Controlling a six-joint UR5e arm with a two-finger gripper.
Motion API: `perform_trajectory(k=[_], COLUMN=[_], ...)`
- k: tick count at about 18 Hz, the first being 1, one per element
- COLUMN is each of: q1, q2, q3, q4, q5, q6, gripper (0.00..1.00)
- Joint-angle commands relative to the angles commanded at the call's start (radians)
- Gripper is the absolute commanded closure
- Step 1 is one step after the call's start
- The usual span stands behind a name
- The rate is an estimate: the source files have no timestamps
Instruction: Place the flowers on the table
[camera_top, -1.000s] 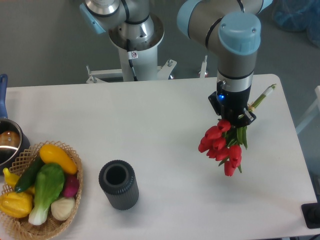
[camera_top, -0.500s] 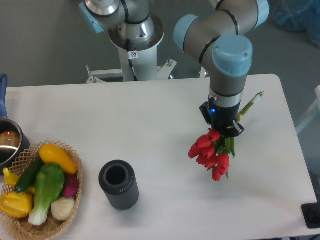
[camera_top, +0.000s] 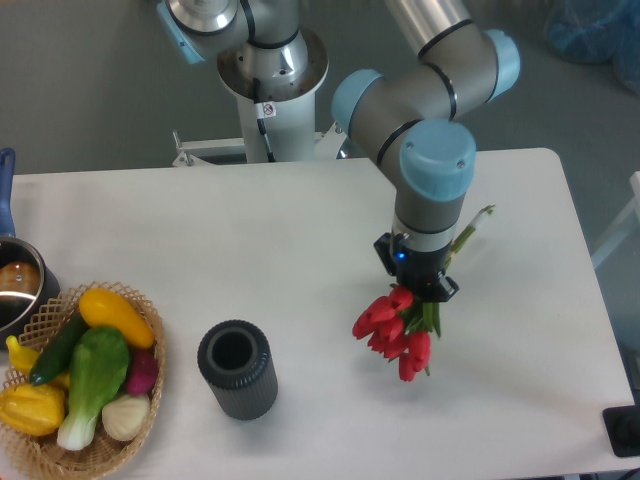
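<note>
The gripper (camera_top: 418, 283) is clenching the bunch of flowers (camera_top: 394, 327) at the point where the red tulip blooms are meeting the green leaves, so the fingers themselves are lying mostly hidden under the arm's blue-capped wrist (camera_top: 437, 163). The blooms are hanging out below and to the left of the gripper, while the pale green stems (camera_top: 470, 228) are sticking out above and to its right, leaving the bunch slanting across the white table (camera_top: 300, 240). Whether the blooms are touching the tabletop or hanging just over it cannot be told from this view. Taking the dark grey cylindrical vase (camera_top: 237, 369) as the landmark, the flowers are sitting well to its right and a little farther back on the table. The vase is standing upright with its round mouth open toward the camera and nothing showing inside it. To the left of the vase, a wicker basket (camera_top: 148, 400) is holding toy vegetables: a yellow squash (camera_top: 116, 316) lying across the top, a dark green cucumber (camera_top: 56, 351), a leafy green bok choy (camera_top: 92, 381), a pink radish (camera_top: 142, 372), a pale onion-like piece (camera_top: 124, 417) and a yellow pepper (camera_top: 30, 407). Farther left of the vase and behind the basket, a metal pot (camera_top: 18, 290) with a blue handle (camera_top: 6, 190) is sitting at the table's edge, with something brown showing inside it.
</note>
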Motion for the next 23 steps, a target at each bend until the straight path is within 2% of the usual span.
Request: perform_trajectory(k=[2,3,5,6,7,12,17,23], q1=[0.002,0.003,0.008,0.011,0.014,0.055,0.139,0.152], q2=[0.003,0.005,0.006,0.006,0.006,0.002,0.012,0.012], q3=[-0.011,-0.014,-0.014,-0.014,-0.014,-0.014,-0.003,0.009], q4=[0.006,0.011,0.04,0.049,0.06,0.136,0.14,0.138], q5=[-0.003,-0.002,-0.003,-0.003,-0.003,-0.005,-0.003,0.009], q6=[0.0,0.0,0.003,0.003,0.0,0.011,0.021,0.083], gripper=[0.57,0.54,0.35,0.1,0.0,0.0,0.0,0.0])
